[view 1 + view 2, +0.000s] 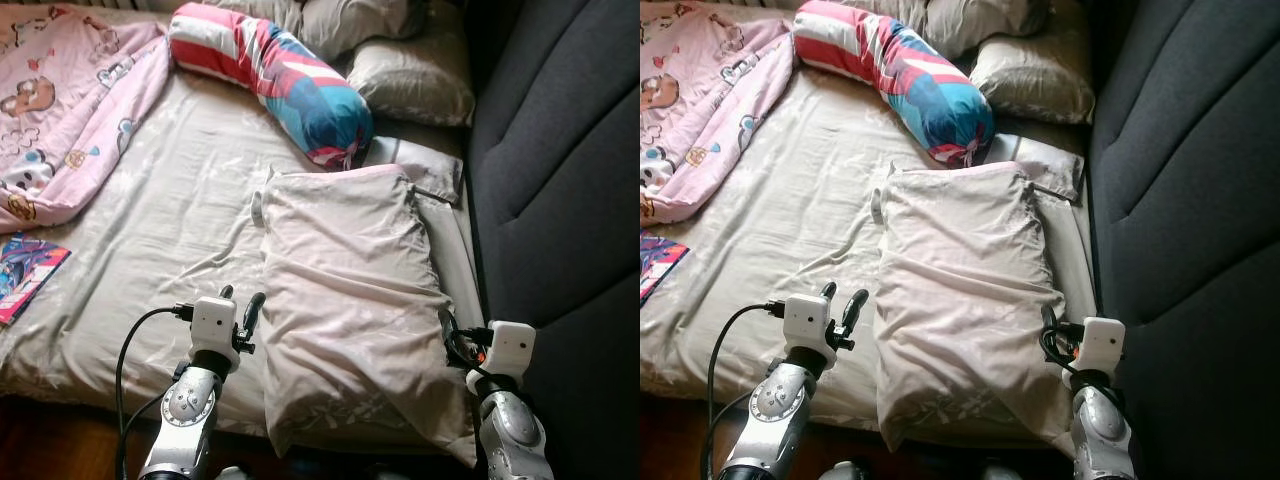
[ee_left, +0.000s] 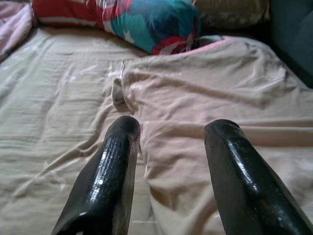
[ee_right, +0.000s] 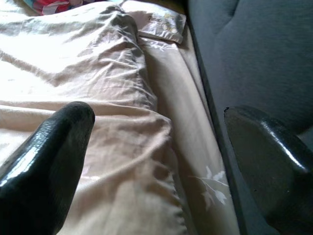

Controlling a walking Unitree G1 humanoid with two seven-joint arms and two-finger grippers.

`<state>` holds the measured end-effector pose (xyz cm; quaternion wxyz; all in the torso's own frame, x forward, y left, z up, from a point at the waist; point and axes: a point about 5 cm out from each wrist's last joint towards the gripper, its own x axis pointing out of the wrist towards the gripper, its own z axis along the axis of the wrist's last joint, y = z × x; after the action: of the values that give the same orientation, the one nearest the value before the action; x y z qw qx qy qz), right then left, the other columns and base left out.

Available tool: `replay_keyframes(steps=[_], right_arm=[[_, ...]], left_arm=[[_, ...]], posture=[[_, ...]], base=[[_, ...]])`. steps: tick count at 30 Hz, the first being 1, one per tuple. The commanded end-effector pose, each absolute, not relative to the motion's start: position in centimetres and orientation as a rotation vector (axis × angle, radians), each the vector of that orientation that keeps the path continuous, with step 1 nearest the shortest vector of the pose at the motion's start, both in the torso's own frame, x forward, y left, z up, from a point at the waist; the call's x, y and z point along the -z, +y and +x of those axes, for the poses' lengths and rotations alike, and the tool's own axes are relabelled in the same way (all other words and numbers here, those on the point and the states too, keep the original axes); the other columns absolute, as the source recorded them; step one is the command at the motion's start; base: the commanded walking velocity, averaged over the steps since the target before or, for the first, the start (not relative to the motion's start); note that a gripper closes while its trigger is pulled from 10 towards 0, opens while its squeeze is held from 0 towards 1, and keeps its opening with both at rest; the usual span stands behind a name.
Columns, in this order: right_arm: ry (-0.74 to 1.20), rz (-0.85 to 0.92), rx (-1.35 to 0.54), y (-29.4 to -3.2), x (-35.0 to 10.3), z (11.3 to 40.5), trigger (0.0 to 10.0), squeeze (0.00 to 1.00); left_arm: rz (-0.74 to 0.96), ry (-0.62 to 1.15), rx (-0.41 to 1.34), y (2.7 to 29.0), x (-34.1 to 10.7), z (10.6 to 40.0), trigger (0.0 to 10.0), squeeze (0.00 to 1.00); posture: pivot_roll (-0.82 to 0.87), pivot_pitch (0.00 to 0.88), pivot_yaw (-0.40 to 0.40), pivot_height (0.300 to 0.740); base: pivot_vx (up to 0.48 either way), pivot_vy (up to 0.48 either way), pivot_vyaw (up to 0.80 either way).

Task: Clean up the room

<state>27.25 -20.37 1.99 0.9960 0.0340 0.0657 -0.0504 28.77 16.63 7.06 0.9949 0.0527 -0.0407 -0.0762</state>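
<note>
A large pale pink-beige pillow (image 1: 345,290) lies lengthways on the bed, its near end hanging over the front edge. My left gripper (image 1: 242,296) hovers open just off the pillow's left edge, near the bed's front; the left wrist view has the pillow edge between its fingers (image 2: 120,147). My right gripper (image 3: 159,113) is open too, held low at the pillow's right side, with one finger over the pillow and the other towards the dark headboard (image 1: 560,170). A red, white and blue bolster (image 1: 275,75) lies beyond the pillow.
A pink cartoon-print blanket (image 1: 60,100) is heaped at the far left. A colourful book (image 1: 25,270) lies near the bed's left front edge. Grey pillows (image 1: 410,80) sit at the far end, with a small flat grey cushion (image 1: 420,170) by the headboard. Beige sheet (image 1: 170,220) covers the mattress.
</note>
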Motion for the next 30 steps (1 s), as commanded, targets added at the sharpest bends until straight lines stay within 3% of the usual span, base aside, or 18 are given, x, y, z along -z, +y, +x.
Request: replay_keyframes(steps=[1, 19, 30], right_arm=[[0.159, 0.072, 0.113, -20.61, -1.46, 26.76, 10.0, 0.00], [0.174, 0.072, 0.106, -20.19, -1.27, 26.73, 10.0, 0.00], [0.177, 0.079, 0.107, -20.00, -1.24, 26.79, 10.0, 0.00]], left_arm=[[0.087, -0.051, 0.143, 16.77, -6.41, 28.32, 10.0, 0.00], [0.070, -0.041, 0.139, 16.80, -6.35, 28.37, 10.0, 0.00], [0.084, -0.051, 0.154, 16.57, -6.57, 28.45, 10.0, 0.00]], posture=[[0.08, 0.203, -0.075, 0.740], [0.08, 0.206, -0.073, 0.740], [0.08, 0.205, -0.070, 0.740]], base=[[0.000, 0.000, 0.00], [0.000, 0.395, 0.00], [0.000, 0.045, 0.00]])
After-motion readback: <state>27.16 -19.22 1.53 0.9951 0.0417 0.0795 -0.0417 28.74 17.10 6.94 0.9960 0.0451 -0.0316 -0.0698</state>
